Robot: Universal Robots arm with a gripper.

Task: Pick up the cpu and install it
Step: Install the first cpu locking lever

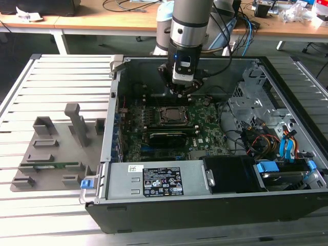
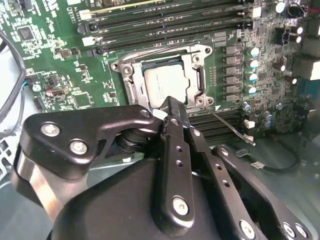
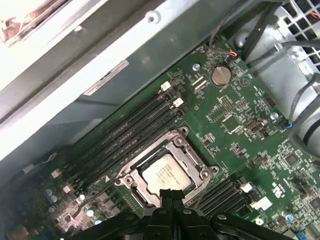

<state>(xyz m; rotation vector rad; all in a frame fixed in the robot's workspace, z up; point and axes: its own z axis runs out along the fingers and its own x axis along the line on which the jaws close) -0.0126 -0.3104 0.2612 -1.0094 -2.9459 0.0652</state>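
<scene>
pos: my gripper (image 1: 183, 90) hangs inside the open computer case (image 1: 205, 205), above the motherboard (image 1: 174, 128) | cpu (image 1: 171, 116) sits in its socket, just below me | grey fixture tray (image 1: 51, 154) on exterior view's left

— What carries everything here?

— A slatted metal table (image 1: 61, 82) of pale grey ribs, running under my whole workspace in the exterior view.

— And what lies directly on it?

— Two things. An open computer case (image 1: 205, 205), dark, lying on its side with the interior facing up, takes the middle and the exterior view's right. Just beside it, toward the exterior view's left, a flat grey fixture tray (image 1: 51, 154) rests on the ribs, with raised blocks and one upright post. A long green memory stick (image 1: 54, 165) lies in one of its slots.

— Do the two touch?

— The tray's edge reaches the case wall; I cannot tell whether they touch.
</scene>
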